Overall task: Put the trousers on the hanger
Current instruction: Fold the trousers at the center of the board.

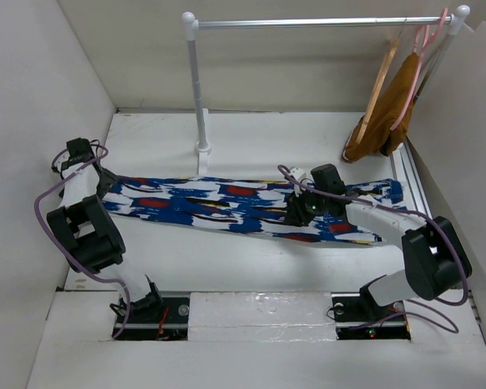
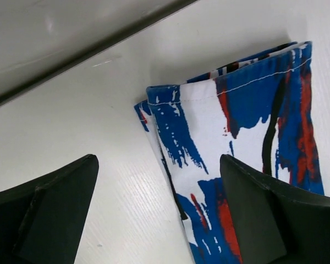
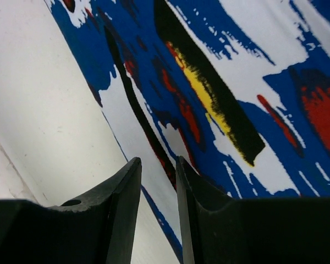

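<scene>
The trousers (image 1: 227, 203), blue with white, red, yellow and black streaks, lie stretched flat across the table from left to right. My left gripper (image 1: 107, 180) hovers at their left end. In the left wrist view that gripper (image 2: 159, 209) is open wide, and the hemmed end of the trousers (image 2: 253, 110) lies flat beneath its right finger (image 2: 275, 214). My right gripper (image 1: 301, 212) is low over the right half of the trousers. Its fingers (image 3: 157, 161) stand a narrow gap apart above the near edge of the trousers (image 3: 236, 66), with nothing between them. The tan wooden hanger (image 1: 381, 77) hangs on the rail at the back right.
A metal rail (image 1: 308, 23) on a white post (image 1: 198, 89) spans the back of the table. A pink hanger (image 1: 421, 61) carrying a mustard-brown garment (image 1: 387, 117) hangs beside the wooden one. White walls close in on the left, right and back.
</scene>
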